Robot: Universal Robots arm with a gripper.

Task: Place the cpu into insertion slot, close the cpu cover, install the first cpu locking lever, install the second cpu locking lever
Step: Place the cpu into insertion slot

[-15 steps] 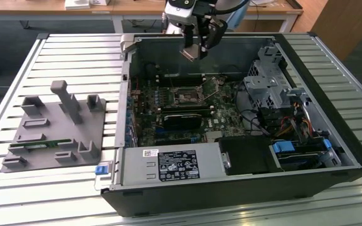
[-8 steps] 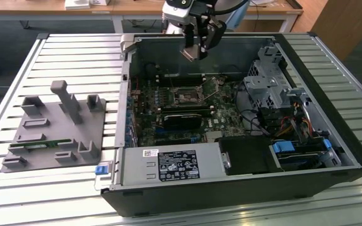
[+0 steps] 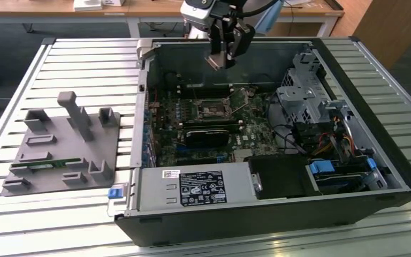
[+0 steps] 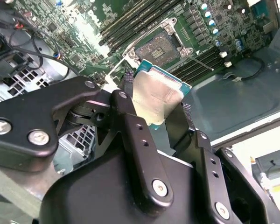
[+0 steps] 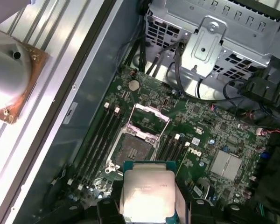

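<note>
Confirming grip state: what am I holding?

I have the gripper (image 3: pixel 223 60) pinching the cpu (image 5: pixel 147 191) by two opposite edges. In the exterior view it hangs above the case, at 12 o'clock from the insertion slot (image 3: pixel 211 111). The slot is empty and the cpu cover (image 5: pixel 150 113) appears raised.

Handling?

Light, rigid, fragile underneath, I judge. I grip the edges only; the smooth lid may slip.
</note>
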